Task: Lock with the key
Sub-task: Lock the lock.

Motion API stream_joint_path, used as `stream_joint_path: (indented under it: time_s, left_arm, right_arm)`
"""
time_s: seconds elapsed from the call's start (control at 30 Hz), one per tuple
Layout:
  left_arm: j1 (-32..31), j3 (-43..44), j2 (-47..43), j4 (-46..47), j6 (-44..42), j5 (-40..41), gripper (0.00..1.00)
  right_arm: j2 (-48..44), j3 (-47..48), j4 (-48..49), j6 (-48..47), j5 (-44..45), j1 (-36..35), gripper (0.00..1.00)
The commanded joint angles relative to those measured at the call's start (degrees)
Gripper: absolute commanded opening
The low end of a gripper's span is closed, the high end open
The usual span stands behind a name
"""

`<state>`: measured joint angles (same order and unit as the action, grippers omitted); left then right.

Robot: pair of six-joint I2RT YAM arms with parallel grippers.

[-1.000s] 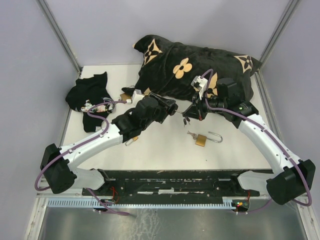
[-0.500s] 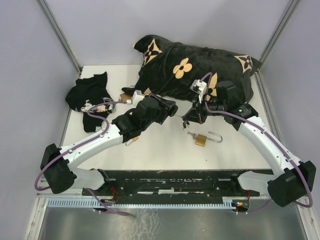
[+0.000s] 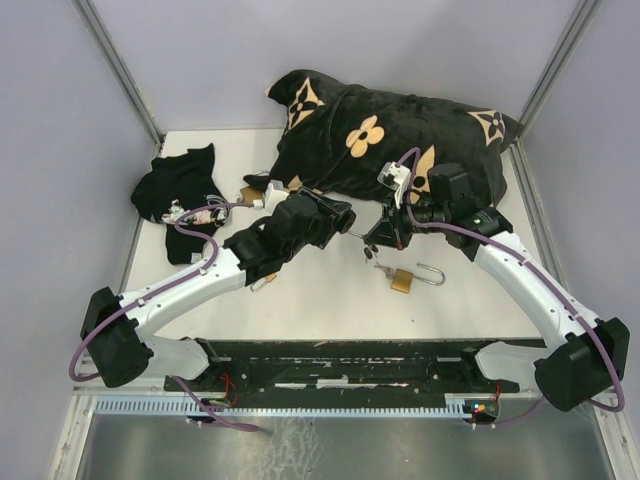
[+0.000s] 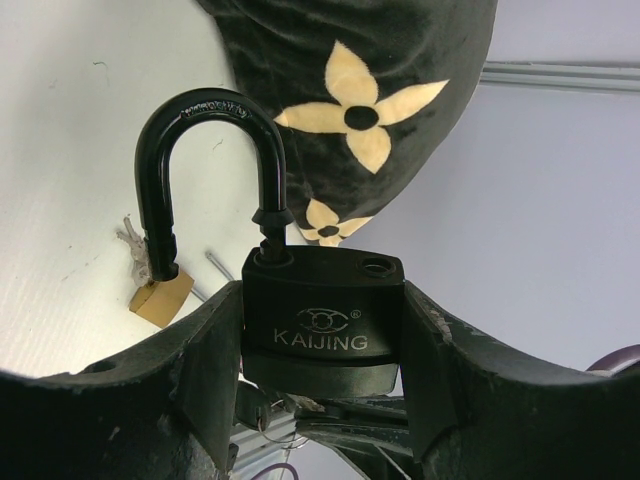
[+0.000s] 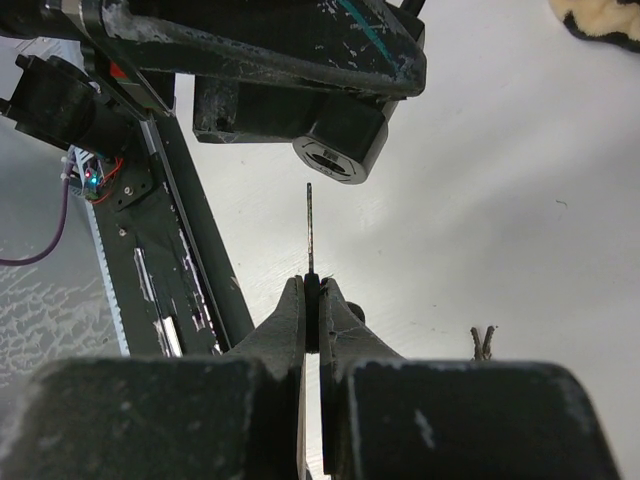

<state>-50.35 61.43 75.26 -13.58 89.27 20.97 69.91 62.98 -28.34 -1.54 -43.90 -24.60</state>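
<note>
Surface: white tabletop (image 3: 300, 295), bearing black plush cushion with tan flower motifs (image 3: 335, 150) at far side, crumpled black cloth (image 3: 172, 188) far left, small brass padlock (image 3: 402, 280), shackle open, right of centre.

Both arms are built of smooth white shell links joined by bulky black joints: the left arm (image 3: 185, 290) at lower left of the overhead frame, the right arm (image 3: 530, 285) at lower right. Each rises from a rounded black base housing (image 3: 113, 345). A purple cable (image 3: 88, 337) runs along each arm. A small green light (image 3: 483, 212) shows on the right arm's black forearm, and a white camera block (image 3: 392, 176) sits at its wrist. The left tool (image 4: 322, 345) has thick matte-black fingers (image 4: 205, 370); the right tool (image 5: 312, 300) is black, tapering to thin tips, flecked with white scuffs.
</note>
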Motion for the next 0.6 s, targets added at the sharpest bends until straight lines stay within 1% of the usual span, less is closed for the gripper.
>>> stream_joint_path:
  time_s: [0.0, 0.27, 0.57]
  left_arm:
    - [-0.34, 1.96, -3.02, 5.9, 1.08, 1.35, 0.03]
    - [-0.42, 1.12, -3.27, 6.2, 1.25, 0.99, 0.03]
    - [-0.67, 0.71, -3.37, 6.57, 1.51, 0.59, 0.03]
  right_arm:
    - [0.38, 1.53, 1.84, 0.21, 0.33, -0.29, 0.02]
    - [0.16, 2.51, 3.09, 1.29, 1.53, -0.36, 0.02]
    - [1.0, 2.54, 4.22, 2.86, 0.75, -0.3, 0.02]
